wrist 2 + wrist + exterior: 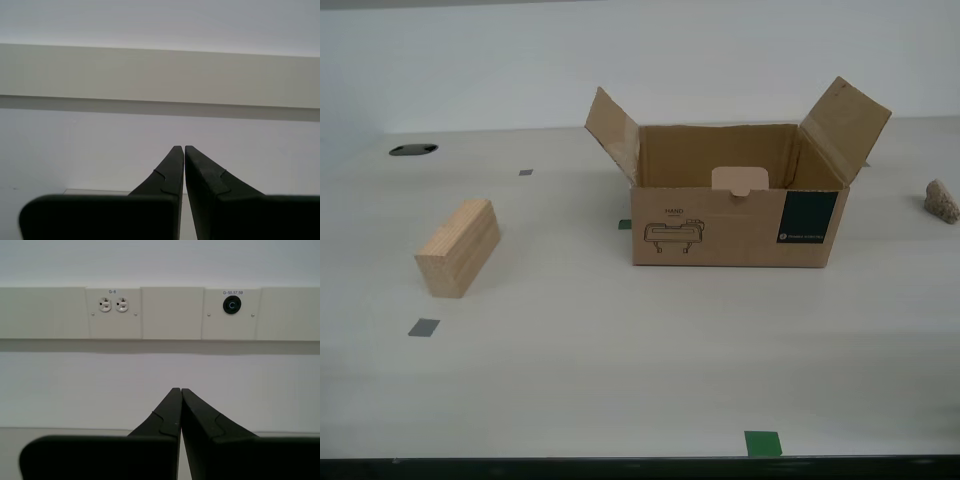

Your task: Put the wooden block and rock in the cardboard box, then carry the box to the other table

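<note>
The cardboard box (735,215) stands open in the middle of the table in the exterior view, flaps spread, its "HAND" drawing and dark green label facing the camera. The wooden block (459,247) lies on the tabletop toward the exterior view's left. The rock (941,202) sits near the exterior view's right edge. Neither arm shows in the exterior view. My second gripper (183,148) is shut with nothing in it and faces a white wall. My first gripper (180,391) is likewise shut and empty, also facing the wall. The other table is out of view.
The smooth off-white tabletop (620,380) carries small grey and green tape marks (762,443) and a dark cable hole (413,150) at the back on the exterior view's left. A wall trunking with sockets (112,304) and a round port (231,305) faces my first gripper.
</note>
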### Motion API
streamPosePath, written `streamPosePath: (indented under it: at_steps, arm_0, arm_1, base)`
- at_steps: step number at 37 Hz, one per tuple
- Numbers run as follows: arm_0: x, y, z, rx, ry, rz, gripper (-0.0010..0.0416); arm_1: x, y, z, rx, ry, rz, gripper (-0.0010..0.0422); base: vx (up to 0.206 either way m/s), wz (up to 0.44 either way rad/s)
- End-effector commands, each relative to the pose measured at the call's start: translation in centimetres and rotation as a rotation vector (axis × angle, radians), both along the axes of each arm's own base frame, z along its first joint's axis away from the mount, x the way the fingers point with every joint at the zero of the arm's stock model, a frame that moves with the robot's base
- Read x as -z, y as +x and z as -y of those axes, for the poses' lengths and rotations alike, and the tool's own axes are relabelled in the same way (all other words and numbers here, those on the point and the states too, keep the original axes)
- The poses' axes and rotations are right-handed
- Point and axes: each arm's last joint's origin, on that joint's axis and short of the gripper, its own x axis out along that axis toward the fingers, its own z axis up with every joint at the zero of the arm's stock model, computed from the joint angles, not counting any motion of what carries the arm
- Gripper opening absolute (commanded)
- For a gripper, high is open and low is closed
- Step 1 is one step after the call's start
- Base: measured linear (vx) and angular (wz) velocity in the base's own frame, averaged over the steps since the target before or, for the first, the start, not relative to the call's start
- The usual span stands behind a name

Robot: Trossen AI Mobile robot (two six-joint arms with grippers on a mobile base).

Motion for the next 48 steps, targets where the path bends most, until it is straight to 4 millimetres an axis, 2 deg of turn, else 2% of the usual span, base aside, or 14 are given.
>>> streamPosePath:
  at_steps: [1,15,30,41,48]
  arm_0:
    - [-0.1,0.0,0.0,0.0,-0.001,0.007,0.0]
    - [-0.8,-0.6,0.0,0.0,-0.002,-0.049,0.0]
    - [-5.4,-0.1,0.0,0.0,-0.012,-0.199,0.0]
    - [-8.9,-1.0,0.0,-0.001,-0.013,-0.317,0.0]
    - [-10.2,-1.6,0.0,0.0,-0.009,-0.37,0.0]
  arm_1:
    - [-0.1,0.0,0.0,0.003,-0.002,0.006,0.0]
    - [-0.3,0.2,0.0,0.006,-0.012,-0.028,0.0]
    - [-2.7,0.8,0.2,0.05,-0.011,-0.177,0.0]
    - [-4.2,0.5,0.4,0.072,-0.037,-0.408,0.0]
    - [-5.8,-0.1,0.5,0.075,-0.039,-0.512,0.0]
  base:
    - [0.0,0.0]
    - [0.0,0.0]
    - [0.0,0.0]
    - [0.0,0.0]
    - [0.0,0.0]
